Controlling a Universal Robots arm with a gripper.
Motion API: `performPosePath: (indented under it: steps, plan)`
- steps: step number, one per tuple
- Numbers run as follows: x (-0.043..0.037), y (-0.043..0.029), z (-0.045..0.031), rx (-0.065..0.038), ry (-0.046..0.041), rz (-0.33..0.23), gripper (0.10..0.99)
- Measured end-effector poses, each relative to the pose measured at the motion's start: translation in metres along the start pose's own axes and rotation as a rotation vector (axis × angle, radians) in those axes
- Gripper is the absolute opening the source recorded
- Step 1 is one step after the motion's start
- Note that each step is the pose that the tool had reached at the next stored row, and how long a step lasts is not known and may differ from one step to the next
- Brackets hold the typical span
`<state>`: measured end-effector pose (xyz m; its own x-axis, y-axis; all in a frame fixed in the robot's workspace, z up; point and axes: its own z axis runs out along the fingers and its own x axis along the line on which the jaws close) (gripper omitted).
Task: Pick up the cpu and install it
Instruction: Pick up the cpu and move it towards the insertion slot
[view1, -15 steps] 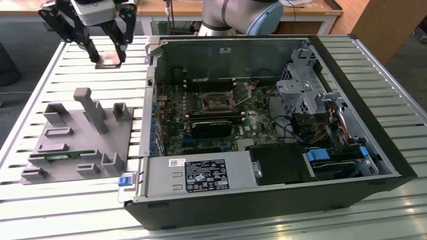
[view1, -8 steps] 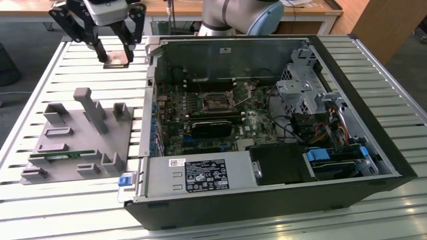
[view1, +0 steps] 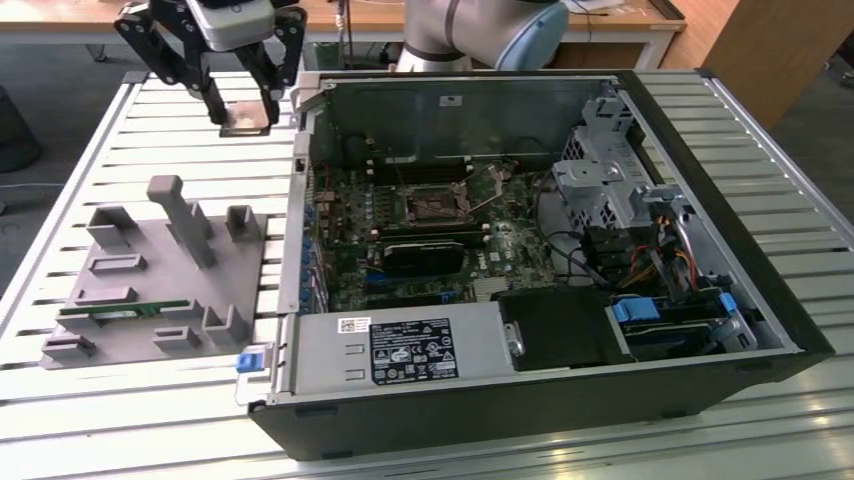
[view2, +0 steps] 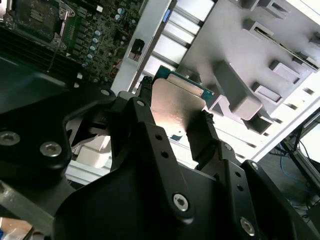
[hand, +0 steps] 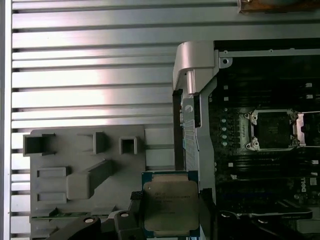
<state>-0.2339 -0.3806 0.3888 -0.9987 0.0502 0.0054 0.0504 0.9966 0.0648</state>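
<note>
Pinching the cpu (hand: 170, 205) by two opposite edges between the fingers of the gripper (view2: 176, 100), holding it aloft just outside one corner of the computer case (view1: 534, 420), with pickup seemingly done and seating into the bare socket (hand: 272, 131) inside that case not yet done

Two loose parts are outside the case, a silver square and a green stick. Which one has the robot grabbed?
The cpu, the silver square, is clamped in the end effector; the green memory stick lies in the grey holder.
</note>
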Motion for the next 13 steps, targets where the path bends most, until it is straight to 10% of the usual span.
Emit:
performPosePath:
  steps: [13]
  plan:
    - [-0.0323, 0.0022, 0.0000, 0.000, 0.0003, 0.000, 0.533]
